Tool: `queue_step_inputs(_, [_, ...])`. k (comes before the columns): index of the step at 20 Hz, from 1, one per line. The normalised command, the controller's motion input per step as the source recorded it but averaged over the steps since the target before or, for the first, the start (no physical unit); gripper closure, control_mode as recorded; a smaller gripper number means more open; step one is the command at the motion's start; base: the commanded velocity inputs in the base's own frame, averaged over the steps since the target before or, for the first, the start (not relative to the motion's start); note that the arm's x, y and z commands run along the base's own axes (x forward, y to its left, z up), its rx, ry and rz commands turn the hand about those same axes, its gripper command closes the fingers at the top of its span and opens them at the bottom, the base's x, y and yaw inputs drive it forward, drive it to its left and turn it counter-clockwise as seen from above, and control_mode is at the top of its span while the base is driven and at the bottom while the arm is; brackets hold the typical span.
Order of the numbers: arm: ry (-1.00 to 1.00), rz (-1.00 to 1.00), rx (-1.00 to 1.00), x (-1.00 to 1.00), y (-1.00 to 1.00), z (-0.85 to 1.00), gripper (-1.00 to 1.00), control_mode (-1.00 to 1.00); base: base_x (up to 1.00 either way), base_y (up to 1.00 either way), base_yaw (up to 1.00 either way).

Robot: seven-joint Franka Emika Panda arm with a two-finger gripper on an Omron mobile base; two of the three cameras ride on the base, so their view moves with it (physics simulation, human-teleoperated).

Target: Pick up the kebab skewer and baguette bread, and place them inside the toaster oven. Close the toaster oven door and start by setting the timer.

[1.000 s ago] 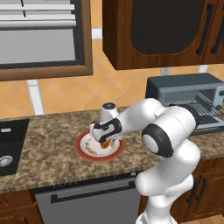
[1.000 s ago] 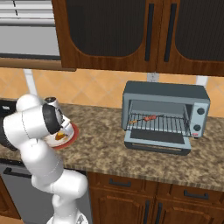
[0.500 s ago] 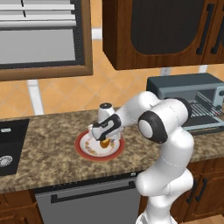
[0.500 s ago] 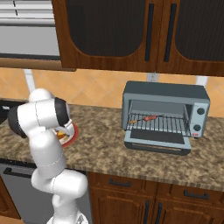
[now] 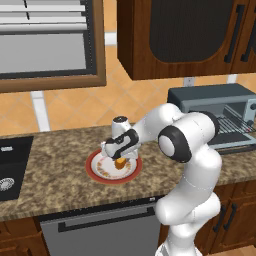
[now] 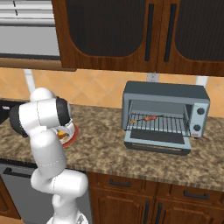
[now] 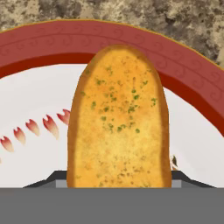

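Observation:
The baguette bread (image 7: 118, 118) lies on a red-rimmed white plate (image 7: 43, 39) and stands between my two fingertips (image 7: 52, 178), which press against its sides. In the left base view my gripper (image 5: 120, 161) points down into the plate (image 5: 95, 170), shut on the golden bread (image 5: 120, 163). The kebab skewer (image 6: 146, 118) lies on the wire rack inside the toaster oven (image 6: 164, 94). The toaster oven door (image 6: 157, 142) hangs open, folded down to the front. From the right base view, my arm hides most of the plate (image 6: 72, 132).
A dark sink (image 5: 7, 170) is set into the counter at the far left. A dishwasher front (image 5: 100, 230) sits below the plate. Brown wall cabinets (image 6: 131, 30) hang above the counter. The oven (image 5: 210, 97) stands at the right end.
My hand has stayed at about the same height over the plate, and the jaws are now shut on the bread. The skewer and oven have not moved.

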Motion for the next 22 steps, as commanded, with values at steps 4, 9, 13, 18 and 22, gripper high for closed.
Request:
queue_step_inputs(4, [-0.02, 0.00, 0.00, -0.30, -0.41, 0.45, 1.00, -1.00, 0.00, 0.00, 0.00])
queue_step_inputs(9, [-0.03, 0.00, 0.02, -0.91, -0.97, 1.00, 1.00, -1.00, 0.00, 0.00, 0.00])
queue_step_inputs(13, [-0.02, 0.00, 0.00, -0.66, -1.00, 0.98, 1.00, -1.00, 0.00, 0.00, 0.00])
queue_step_inputs(18, [-0.03, -0.03, 0.00, -0.31, -1.00, 0.76, 1.00, -1.00, 0.00, 0.00, 0.00])
queue_step_inputs(22, [-0.04, -0.16, 0.00, -0.09, -1.00, 0.61, 1.00, -1.00, 0.00, 0.00, 0.00])
